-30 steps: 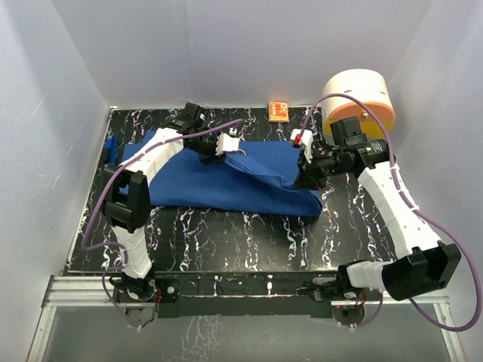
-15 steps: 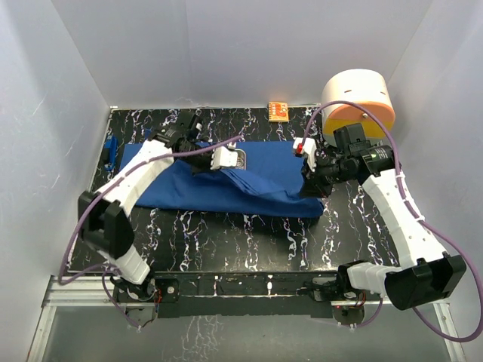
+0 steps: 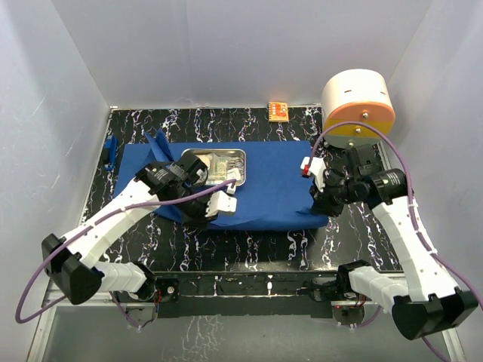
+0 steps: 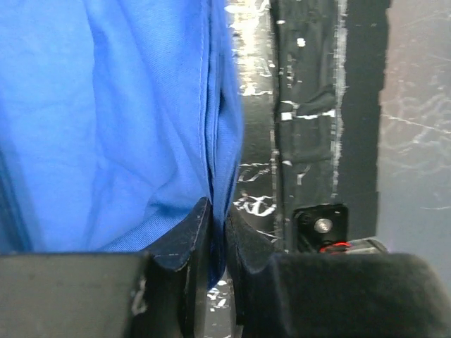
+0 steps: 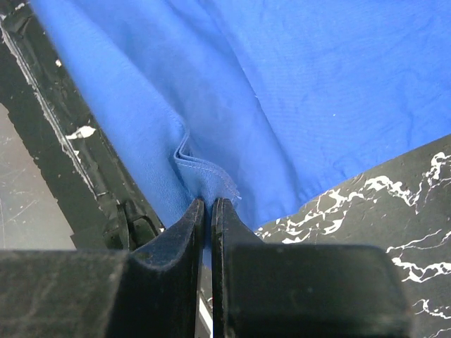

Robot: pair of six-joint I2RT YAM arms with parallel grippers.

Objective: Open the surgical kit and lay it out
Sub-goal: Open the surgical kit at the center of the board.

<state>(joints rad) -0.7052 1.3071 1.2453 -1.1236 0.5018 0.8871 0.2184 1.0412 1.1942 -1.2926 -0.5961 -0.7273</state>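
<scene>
The royal-blue cloth (image 3: 275, 185) of the surgical kit lies spread across the middle of the table. A shiny steel tray (image 3: 213, 152) sits uncovered on its left half, with pale packets (image 3: 219, 170) inside. My left gripper (image 3: 217, 208) is just near of the tray and shut on the cloth's near edge; in the left wrist view the blue fabric (image 4: 141, 127) runs pinched between the fingers (image 4: 184, 236). My right gripper (image 3: 321, 202) is shut on the cloth's right near corner, and its wrist view shows the stitched hem (image 5: 204, 177) clamped between the fingers (image 5: 184, 229).
A big cream-and-orange cylinder (image 3: 358, 105) stands at the back right, close behind the right arm. A small orange box (image 3: 278, 111) lies at the back edge. A small blue object (image 3: 111, 151) sits at the table's left edge. White walls enclose three sides.
The left gripper closed on the cloth and drew the flap toward the near edge, uncovering the steel tray. The right gripper moved nearer and to the right with its corner, stretching the cloth flatter.
</scene>
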